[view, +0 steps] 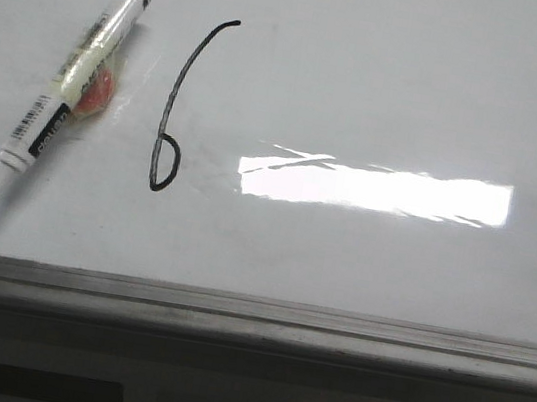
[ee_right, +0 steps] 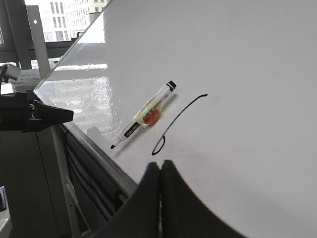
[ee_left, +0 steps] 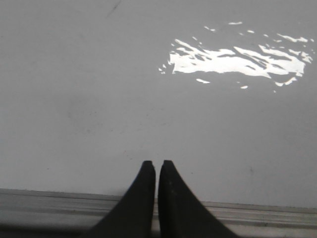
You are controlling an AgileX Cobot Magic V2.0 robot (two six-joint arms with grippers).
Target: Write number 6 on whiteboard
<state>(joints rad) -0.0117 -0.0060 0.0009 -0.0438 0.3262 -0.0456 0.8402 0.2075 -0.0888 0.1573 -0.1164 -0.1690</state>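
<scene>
Black ink of the number 6 sits on the whiteboard just ahead of the empty, pinched-together right end effector, its long axis running away; marker alongside. Left end effector likewise closed, empty.

A hand-drawn black number 6 is standing on the whiteboard, its tall slanted stroke ending in a small narrow loop; it is also showing in the right wrist view. The marker lying just beside it is carrying a printed label with a barcode and a dark band, but its lettering is too small to read.
</scene>
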